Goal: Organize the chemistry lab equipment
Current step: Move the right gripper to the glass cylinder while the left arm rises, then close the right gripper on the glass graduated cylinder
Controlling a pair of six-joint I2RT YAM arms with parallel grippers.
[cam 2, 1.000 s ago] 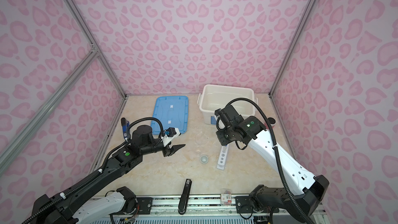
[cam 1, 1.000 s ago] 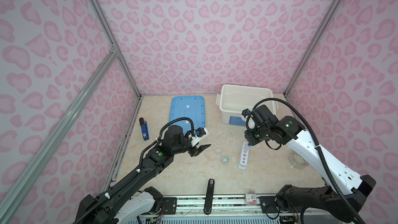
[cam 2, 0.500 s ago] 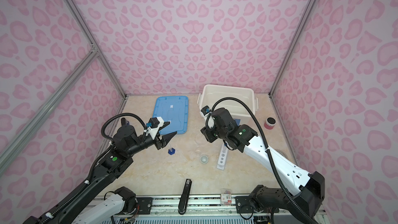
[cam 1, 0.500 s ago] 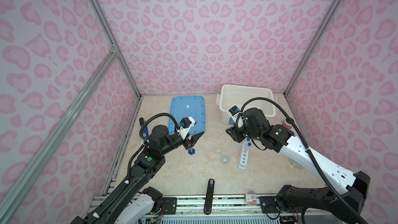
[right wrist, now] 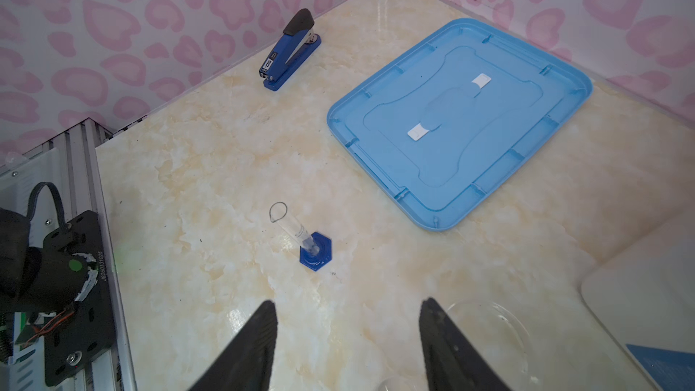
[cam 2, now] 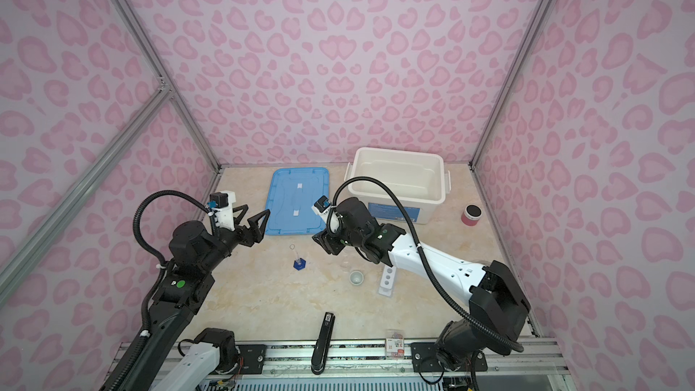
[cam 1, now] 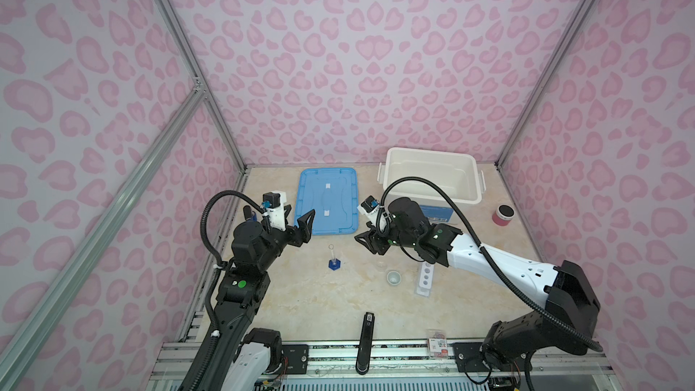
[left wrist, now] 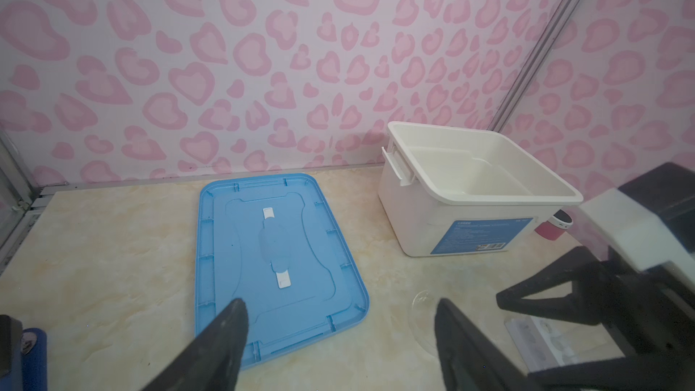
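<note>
Hovering empty, left gripper (cam 1: 301,212) and right gripper (cam 1: 366,244) gape wide; bin label (left wrist: 485,236) illegible.

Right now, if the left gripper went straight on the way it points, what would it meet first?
Probably the blue lid lying flat just ahead of the left gripper; depth is unclear.

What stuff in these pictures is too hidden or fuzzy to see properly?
- White holed rack: both top views, its far end runs under the right arm.
- Blue stapler: a top view, mostly behind the left arm.
- Clear glass dish: right wrist view, see-through, outline barely shows.
- White bin's label: left wrist view, print too blurred to read.
</note>
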